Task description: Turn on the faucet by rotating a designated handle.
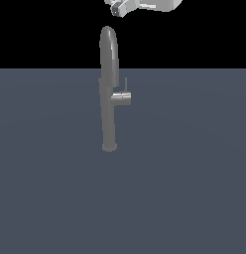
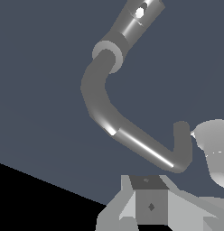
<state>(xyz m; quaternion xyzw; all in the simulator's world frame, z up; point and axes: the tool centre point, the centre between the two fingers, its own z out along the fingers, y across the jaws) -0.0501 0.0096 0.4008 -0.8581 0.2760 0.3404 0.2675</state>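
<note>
A flat blue-grey floor (image 1: 194, 188) fills the lower part of the exterior view, under a black backdrop. The faucet (image 1: 108, 99) stands upright on this floor, and everything else is placed from it. Its flared round base rests on the floor, its slim grey column rises straight, and its arched spout curves over at the top, seen almost edge-on in the exterior view.

The arm's white end (image 1: 145, 6) hangs above the faucet's top, slightly toward the exterior view's right, apart from the spout and cut off by the picture's upper edge. The gripper (image 1: 116, 8) is the small grey part at its lower tip, just above the arch and not touching it. Its fingers cannot be made out there, and the wrist view shows only the gripper's grey body (image 2: 150, 205), so I cannot tell how far the jaws are parted; nothing appears to be held.

The handle (image 1: 121, 96) juts sideways from the column about halfway up, on the exterior view's right. Its thin rod lever (image 1: 126, 83) points straight up from the stub's outer end. The handle sits well below the jaws, with the whole arch between them.

From the wrist, the faucet (image 2: 127, 135) shows as a bent grey tube seen from above.
</note>
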